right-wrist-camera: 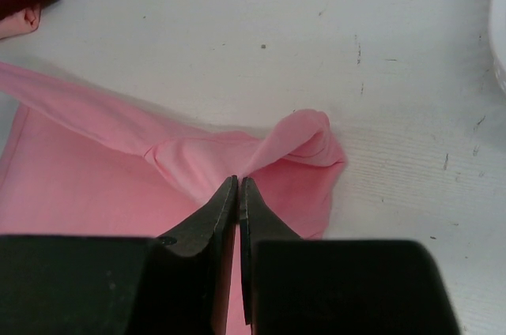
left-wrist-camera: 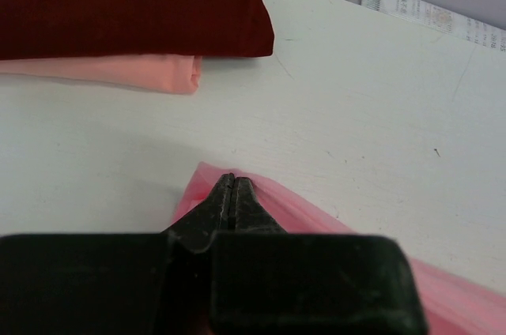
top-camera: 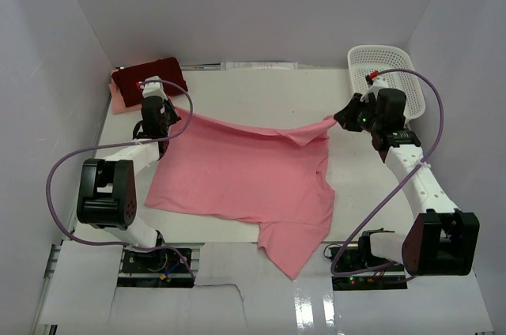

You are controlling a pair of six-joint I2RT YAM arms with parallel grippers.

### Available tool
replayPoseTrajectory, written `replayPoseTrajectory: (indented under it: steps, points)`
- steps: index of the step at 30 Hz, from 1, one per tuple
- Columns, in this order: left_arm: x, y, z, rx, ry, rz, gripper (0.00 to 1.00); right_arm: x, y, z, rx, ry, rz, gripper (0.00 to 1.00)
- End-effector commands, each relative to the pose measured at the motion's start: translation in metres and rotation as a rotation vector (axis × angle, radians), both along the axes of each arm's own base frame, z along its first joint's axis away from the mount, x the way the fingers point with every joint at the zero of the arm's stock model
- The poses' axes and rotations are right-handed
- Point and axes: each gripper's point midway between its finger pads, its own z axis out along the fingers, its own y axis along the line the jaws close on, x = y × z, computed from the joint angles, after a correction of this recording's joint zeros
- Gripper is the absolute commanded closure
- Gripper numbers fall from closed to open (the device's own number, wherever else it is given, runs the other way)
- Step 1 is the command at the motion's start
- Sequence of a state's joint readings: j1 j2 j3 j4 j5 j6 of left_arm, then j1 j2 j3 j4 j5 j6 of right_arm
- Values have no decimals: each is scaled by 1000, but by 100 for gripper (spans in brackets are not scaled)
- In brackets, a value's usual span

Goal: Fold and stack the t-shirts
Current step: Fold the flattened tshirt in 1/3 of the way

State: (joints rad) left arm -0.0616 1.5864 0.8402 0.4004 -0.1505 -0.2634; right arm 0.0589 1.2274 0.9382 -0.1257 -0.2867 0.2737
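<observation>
Left gripper (left-wrist-camera: 234, 182) and right gripper (right-wrist-camera: 238, 185) pinched a salmon-pink cloth t-shirt (top-camera: 245, 181) on the scuffed white table (top-camera: 261, 94) between white walls (top-camera: 253, 3).

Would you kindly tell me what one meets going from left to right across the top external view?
folded maroon t-shirt → salmon-pink t-shirt → right gripper → white mesh basket

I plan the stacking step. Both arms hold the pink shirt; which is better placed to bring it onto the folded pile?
Probably the left: its jaws pinch the salmon-pink shirt near the pile, maroon shirt on peach shirt. The right arm is across the table, by the basket.
</observation>
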Motion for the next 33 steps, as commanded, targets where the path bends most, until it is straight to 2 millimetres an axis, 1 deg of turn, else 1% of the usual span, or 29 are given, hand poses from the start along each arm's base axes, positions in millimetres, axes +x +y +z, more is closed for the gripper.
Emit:
replayPoseTrajectory:
  steps: [1,5,13,18,19,21,28,33]
  points:
    - [-9,1,18,-7,-33,-7,100,-5,-4,8,-5,-30,-10,92]
    - [-13,1,19,-9,-30,-6,100,-9,-4,8,-6,-27,-13,92]
    - [-20,3,10,-4,-4,1,100,-22,-4,0,-14,-8,-14,92]
    - [-27,5,1,-4,20,14,100,-33,-3,-12,-16,18,-17,92]
    - [-27,5,3,-9,15,16,100,-35,-3,-14,-16,22,-17,92]
    - [-31,4,-1,-12,25,14,100,-38,-3,-18,-17,27,-21,92]
    - [-37,4,-5,-23,46,16,100,-51,-1,-26,-13,47,-17,92]
    - [-41,4,-4,-27,50,18,100,-60,-1,-29,-15,59,-16,92]
